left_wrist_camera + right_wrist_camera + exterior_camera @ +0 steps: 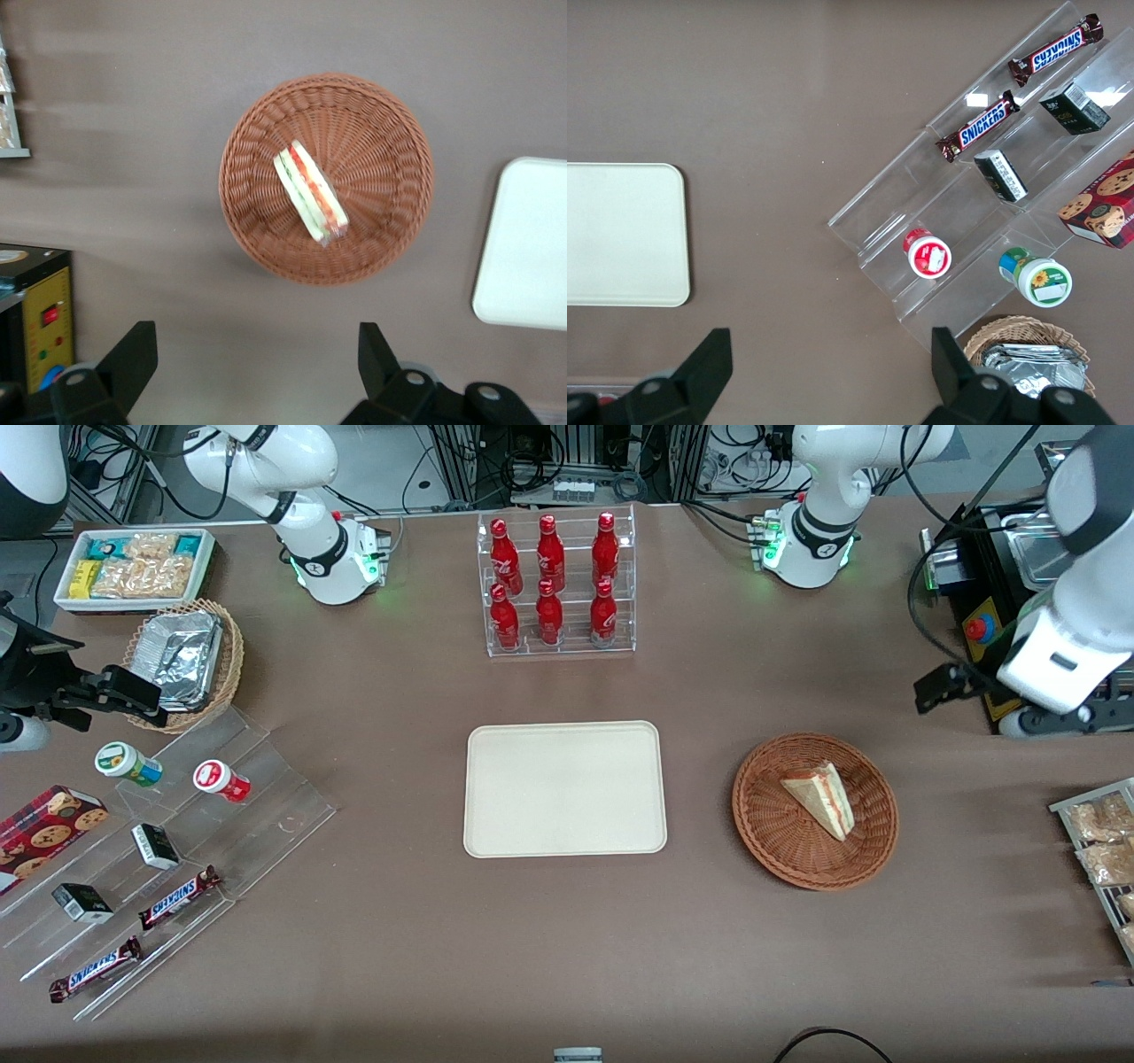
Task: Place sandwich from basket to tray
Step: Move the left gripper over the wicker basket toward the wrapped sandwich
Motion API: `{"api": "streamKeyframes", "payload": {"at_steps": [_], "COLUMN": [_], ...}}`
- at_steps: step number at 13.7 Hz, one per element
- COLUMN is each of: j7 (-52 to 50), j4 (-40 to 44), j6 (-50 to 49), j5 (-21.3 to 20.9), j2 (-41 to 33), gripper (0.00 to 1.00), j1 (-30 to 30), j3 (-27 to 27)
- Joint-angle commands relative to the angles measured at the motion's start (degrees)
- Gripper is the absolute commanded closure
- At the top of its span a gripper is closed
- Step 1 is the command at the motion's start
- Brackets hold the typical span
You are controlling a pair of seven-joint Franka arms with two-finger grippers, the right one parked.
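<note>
The sandwich (819,797) (310,195), a pale wedge with pink, red and green layers, lies in the round reddish-brown wicker basket (797,859) (390,133). The cream-white tray (564,788) (532,248) (620,230) lies flat and bare at the table's middle, beside the basket. My left gripper (930,689) (255,354) hangs high above the table, farther from the front camera than the basket and toward the working arm's end. It is open, with only bare tabletop between its fingers (133,354), well apart from the basket.
A clear rack of red bottles (556,584) stands farther back than the tray. A black control box with a red button (979,629) sits under my arm. A wire rack of packets (1103,841) lies at the working arm's end. Acrylic steps with snacks (177,841) fill the parked arm's end.
</note>
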State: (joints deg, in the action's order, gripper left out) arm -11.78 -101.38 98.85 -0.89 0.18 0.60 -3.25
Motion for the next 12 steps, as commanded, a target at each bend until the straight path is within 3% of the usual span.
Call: {"api": "streamKeyframes", "payload": {"at_steps": [1, 4, 12], "j7": [-5.95, -13.16, -26.26], "j4": [-7.06, -12.95, -18.15], "j6": [7.64, 15.91, 26.38], "j5": [-0.51, -0.69, -1.48], "j2": [-1.15, -0.89, 5.96], "gripper": [0.00, 0.00, 0.00], "j1": [-0.16, 0.28, 2.30], "j3": [-0.36, -0.53, -0.97]}}
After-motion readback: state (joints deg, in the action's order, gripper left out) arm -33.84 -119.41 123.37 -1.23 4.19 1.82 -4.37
